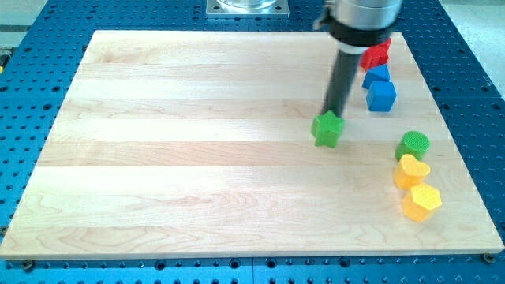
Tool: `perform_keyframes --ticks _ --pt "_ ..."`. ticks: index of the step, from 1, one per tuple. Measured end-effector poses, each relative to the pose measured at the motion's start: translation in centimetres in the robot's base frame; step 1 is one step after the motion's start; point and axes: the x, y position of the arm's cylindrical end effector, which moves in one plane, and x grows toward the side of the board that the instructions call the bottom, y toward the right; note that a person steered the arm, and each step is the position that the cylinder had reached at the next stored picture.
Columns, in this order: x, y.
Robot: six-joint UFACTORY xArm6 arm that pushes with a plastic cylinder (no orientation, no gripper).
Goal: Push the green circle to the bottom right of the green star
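The green circle [413, 144] sits near the table's [197, 158] right edge, touching the yellow block [411, 170] below it; a yellow hexagon [421, 202] follows. The green star [327, 128] lies well to its left. My tip [331, 114] touches the star's top. I have no gripper. Two blue blocks [381, 95] and two red ones [376, 54] sit above.

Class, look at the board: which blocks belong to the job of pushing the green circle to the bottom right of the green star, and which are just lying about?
Part of the job:
- green circle, near the view's right edge
- green star, mid-board
- my tip, at the star's upper edge

Just lying about:
- two red blocks
- two blue blocks
- two yellow blocks
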Motion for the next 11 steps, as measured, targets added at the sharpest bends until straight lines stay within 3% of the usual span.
perform_keyframes --ticks 2,3,5,6,7,9,10,11 --pt "2.7 2.0" --pt "4.2 7.7" --pt "0.7 15.6" --pt "1.0 21.7" --pt "5.7 19.0" --pt "7.4 10.8" --pt "7.4 13.4" --pt "13.2 21.7"
